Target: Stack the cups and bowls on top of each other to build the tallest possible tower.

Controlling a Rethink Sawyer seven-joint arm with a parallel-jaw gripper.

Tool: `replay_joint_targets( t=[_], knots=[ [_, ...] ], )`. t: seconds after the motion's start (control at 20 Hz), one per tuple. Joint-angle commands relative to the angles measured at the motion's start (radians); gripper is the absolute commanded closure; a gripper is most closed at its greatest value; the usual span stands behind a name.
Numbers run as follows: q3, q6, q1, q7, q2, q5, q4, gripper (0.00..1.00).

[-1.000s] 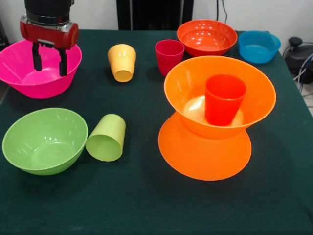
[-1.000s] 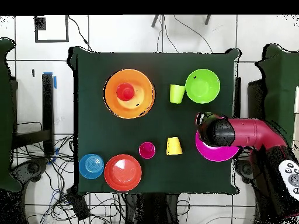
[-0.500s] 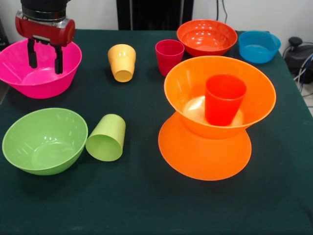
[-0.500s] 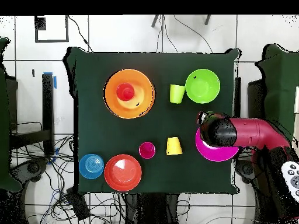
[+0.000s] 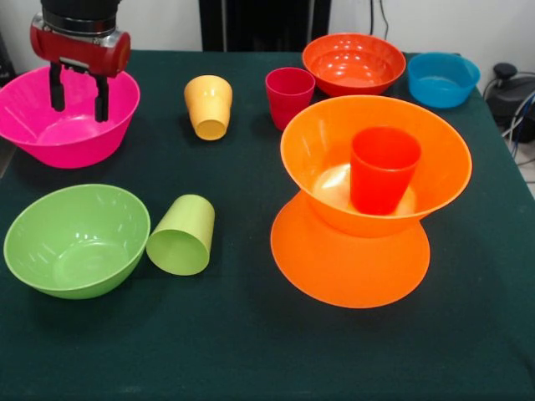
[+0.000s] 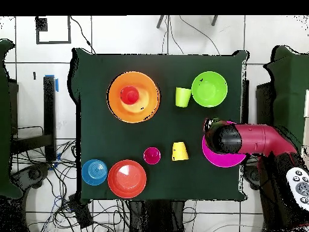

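The end effector [image 5: 78,89] is held open, fingers apart, above the pink bowl [image 5: 50,138] at the tabletop's [image 5: 251,351] left. Farther right, a red-orange cup [image 5: 383,170] is seated in two stacked orange bowls [image 5: 334,150].

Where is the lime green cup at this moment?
In the front view, the lime green cup lies on its side at the left, right beside the lime green bowl, nearer the camera than the yellow-orange cup.

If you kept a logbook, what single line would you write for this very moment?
gripper: open, over pink bowl, holding nothing | tower: two orange bowls plus red-orange cup | lime green cup: on its side
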Motion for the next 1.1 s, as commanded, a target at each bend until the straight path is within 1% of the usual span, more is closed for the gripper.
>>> replay_joint_targets(
  t=[0.05, 0.2, 0.4, 0.6, 0.85, 0.95, 1.1],
  knots=[
    [-0.053, -0.010, 0.058, 0.047, 0.061, -0.041, 0.000, 0.00],
    [-0.062, -0.025, 0.057, 0.049, 0.077, -0.035, 0.007, 0.00],
    [-0.069, -0.041, 0.058, 0.052, 0.101, -0.029, -0.005, 0.00],
    [-0.071, -0.049, 0.057, 0.052, 0.107, -0.014, 0.001, 0.00],
    [-0.017, -0.033, 0.009, 0.006, 0.106, 0.045, 0.045, 0.00],
    [0.027, -0.016, -0.033, -0.033, 0.095, 0.085, 0.079, 0.00],
    [0.066, 0.012, -0.065, -0.063, 0.060, 0.133, 0.120, 0.00]
  ],
)
